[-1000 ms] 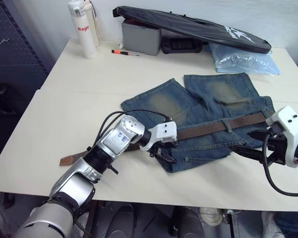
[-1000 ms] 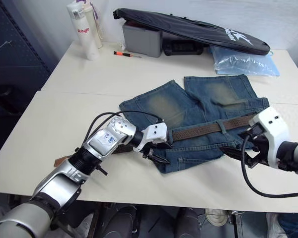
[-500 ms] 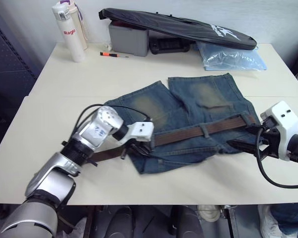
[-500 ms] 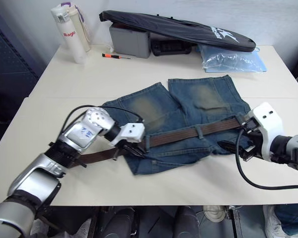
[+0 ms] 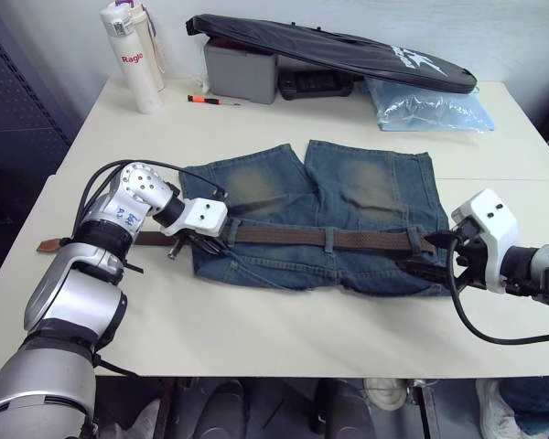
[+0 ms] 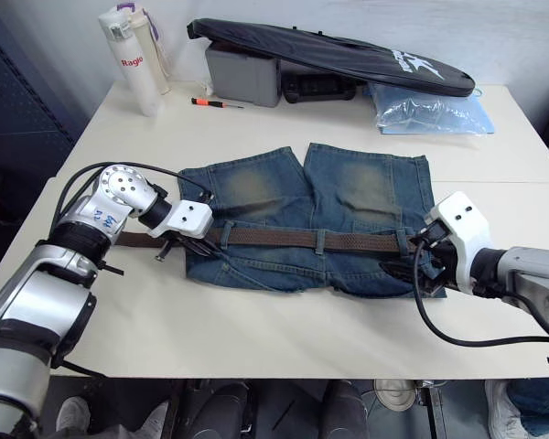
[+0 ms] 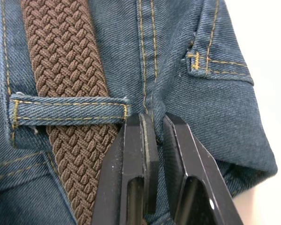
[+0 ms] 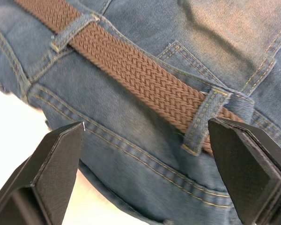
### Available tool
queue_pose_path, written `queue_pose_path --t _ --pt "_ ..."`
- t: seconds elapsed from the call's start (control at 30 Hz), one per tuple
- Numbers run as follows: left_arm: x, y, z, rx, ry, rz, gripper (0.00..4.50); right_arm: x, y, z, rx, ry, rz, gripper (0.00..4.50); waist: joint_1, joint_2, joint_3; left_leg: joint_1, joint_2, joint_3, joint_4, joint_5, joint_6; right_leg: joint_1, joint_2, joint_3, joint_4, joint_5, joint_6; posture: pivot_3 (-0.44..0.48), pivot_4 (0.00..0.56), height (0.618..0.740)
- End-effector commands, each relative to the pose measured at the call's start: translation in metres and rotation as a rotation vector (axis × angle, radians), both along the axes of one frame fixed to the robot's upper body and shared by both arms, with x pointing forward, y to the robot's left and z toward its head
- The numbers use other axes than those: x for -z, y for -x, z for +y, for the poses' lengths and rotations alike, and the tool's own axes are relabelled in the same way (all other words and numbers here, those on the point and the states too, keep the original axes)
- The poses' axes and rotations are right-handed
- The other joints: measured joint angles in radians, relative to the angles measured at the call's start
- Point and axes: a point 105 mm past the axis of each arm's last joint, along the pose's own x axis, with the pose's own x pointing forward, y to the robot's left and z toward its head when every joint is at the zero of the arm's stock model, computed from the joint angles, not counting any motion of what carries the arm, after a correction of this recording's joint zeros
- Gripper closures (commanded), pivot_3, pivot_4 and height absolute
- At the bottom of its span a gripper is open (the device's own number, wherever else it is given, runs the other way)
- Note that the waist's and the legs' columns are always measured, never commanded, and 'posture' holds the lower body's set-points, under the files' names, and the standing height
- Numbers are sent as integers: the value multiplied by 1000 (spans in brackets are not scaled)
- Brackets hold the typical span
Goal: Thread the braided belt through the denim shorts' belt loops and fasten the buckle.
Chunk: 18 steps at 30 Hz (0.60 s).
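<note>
**A:** Wide shot first: what's on the cream table (image 5: 284, 320)?

**B:** The denim shorts (image 5: 348, 197) lie flat mid-table, legs pointing to the far edge, waistband nearest the robot. The braided belt (image 5: 284, 236) runs straight along that waistband through the belt loops (image 5: 329, 240), its free tail (image 5: 73, 243) trailing off the shorts' left side onto bare tabletop. At the far edge sit a long black bag (image 5: 348, 53) over a grey box (image 5: 241, 71), a pale blue plastic bag (image 5: 430, 101), a white bottle (image 5: 131, 55) and an orange-tipped pen (image 5: 210, 99).

**A:** And the grippers?

**B:** The left gripper (image 5: 201, 245) sits at the shorts' left waist corner, the right gripper (image 5: 419, 265) at the right end of the waistband, over the denim.

**A:** What do the wrist cameras add?

**B:** Detail the head views can't resolve. The left wrist view shows the left gripper's fingers (image 7: 136, 178) nearly pressed together, pinching a fold of denim at the waistband seam just beside a loop (image 7: 68, 110) with the belt under it. The right wrist view shows the right fingers (image 8: 61, 164) spread wide and holding nothing, the belt passing under a loop (image 8: 203, 122) between them.

**A:** The buckle?

**B:** I can't make it out.
</note>
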Motion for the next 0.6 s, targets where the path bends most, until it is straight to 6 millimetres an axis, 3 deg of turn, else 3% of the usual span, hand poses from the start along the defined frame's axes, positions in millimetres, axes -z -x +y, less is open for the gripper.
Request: queue_pose_path --t 0.03,0.1,0.27,0.43,0.6 --pt "4 4 17 -58 -8 69 4487 -7 -2 1 -9 4 -37 0 -2 0 0 0 0 0 0 0 0 0 0 0 0 0 0 0 150 740" --pt "3 0 22 -115 13 60 4487 -6 -3 2 -14 5 -32 0 -3 0 0 0 0 0 0 0 0 -1 0 1 0 0 0 0 150 740" --pt "-10 -2 37 -248 117 97 2184 -9 -3 1 -30 0 -29 0 -2 0 0 0 0 1 0 0 0 -1 0 1 1 0 0 0 150 740" --pt "-52 3 51 -397 388 208 46 -17 -4 -3 -71 -5 -31 0 -2 -2 2 -1 0 1 -1 0 0 -3 0 2 1 0 0 0 150 740" --pt "-94 25 71 -552 649 324 9 -25 -6 -9 -132 -11 -58 0 -2 -3 2 -1 0 2 -1 -1 0 -3 0 3 1 0 0 0 150 740"
